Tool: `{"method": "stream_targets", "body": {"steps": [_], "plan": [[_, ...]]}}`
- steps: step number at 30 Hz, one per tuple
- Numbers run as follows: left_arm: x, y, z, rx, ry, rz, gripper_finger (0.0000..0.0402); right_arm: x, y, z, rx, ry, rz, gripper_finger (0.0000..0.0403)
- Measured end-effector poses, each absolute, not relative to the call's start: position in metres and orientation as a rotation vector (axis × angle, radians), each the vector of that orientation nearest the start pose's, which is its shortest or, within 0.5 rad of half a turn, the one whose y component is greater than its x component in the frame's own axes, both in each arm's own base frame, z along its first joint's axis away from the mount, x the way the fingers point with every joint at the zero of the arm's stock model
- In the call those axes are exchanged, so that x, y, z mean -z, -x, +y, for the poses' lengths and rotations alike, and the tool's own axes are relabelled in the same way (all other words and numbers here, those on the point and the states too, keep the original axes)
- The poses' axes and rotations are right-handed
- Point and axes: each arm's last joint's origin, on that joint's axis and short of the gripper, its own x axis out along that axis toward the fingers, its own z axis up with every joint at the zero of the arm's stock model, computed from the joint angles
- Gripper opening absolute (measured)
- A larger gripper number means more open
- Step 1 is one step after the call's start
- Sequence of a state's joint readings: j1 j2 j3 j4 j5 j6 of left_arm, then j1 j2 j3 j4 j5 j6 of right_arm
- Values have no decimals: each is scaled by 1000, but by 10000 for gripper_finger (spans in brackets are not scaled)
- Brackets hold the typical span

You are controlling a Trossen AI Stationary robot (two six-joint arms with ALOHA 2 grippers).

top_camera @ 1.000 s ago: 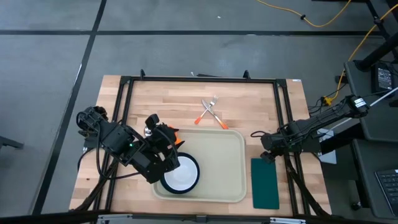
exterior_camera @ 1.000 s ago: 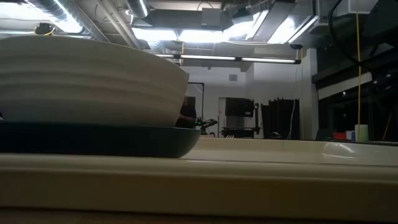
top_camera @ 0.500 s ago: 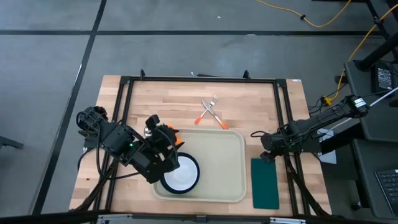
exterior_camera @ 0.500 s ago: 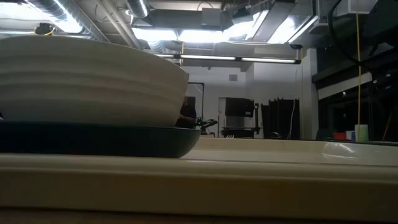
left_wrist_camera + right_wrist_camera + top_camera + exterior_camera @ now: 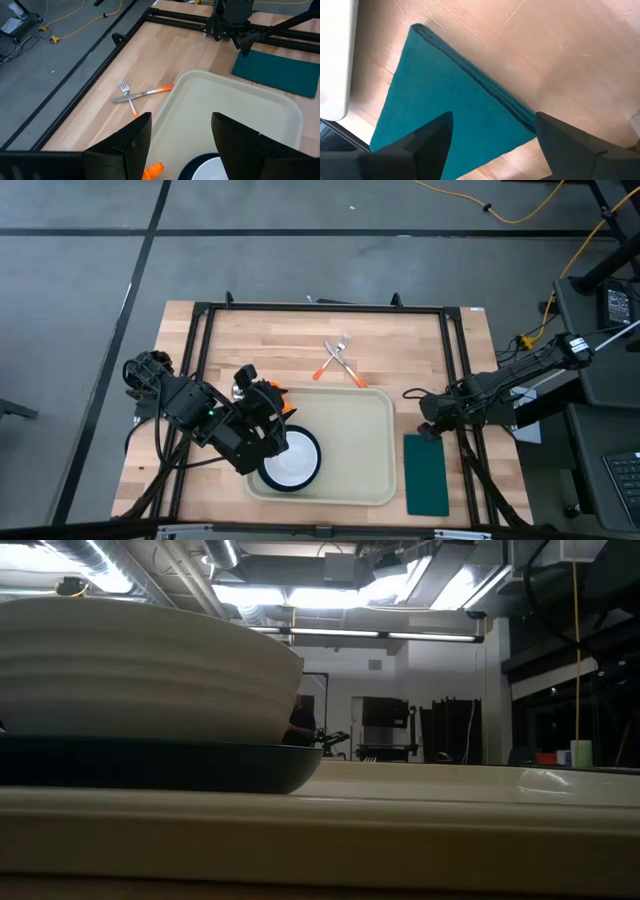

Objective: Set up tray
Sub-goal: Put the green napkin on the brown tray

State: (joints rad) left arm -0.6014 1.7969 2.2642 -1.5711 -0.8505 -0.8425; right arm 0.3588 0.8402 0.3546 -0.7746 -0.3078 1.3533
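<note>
A plate (image 5: 291, 463) with bowl sat on the tray (image 5: 360, 445); fork (image 5: 338, 352), knife and green napkin (image 5: 426, 474) remained outside; left gripper (image 5: 275, 430) and right gripper (image 5: 432, 423) stood apart, empty.

The high view looks straight down on the whole tabletop (image 5: 260, 340) and both arms. The low view sits at surface height, pressed close to the tray (image 5: 400, 830) rim and a bowl (image 5: 140, 670), facing level into the room. The left wrist view looks across the tray (image 5: 240, 110) toward the fork (image 5: 127, 95) and napkin (image 5: 280, 72). The right wrist view looks down, close over the same napkin (image 5: 445, 100) and a tray (image 5: 335, 55) edge.
</note>
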Motion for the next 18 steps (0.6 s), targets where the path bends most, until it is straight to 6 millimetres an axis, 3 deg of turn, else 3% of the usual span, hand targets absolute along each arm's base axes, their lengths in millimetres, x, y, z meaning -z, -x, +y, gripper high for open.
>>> {"method": "stream_targets", "body": {"steps": [18], "plan": [[-443, -269, -163, -489, 35, 688, 200, -146, -106, 47, 490, -1083, 1414, 283]]}}
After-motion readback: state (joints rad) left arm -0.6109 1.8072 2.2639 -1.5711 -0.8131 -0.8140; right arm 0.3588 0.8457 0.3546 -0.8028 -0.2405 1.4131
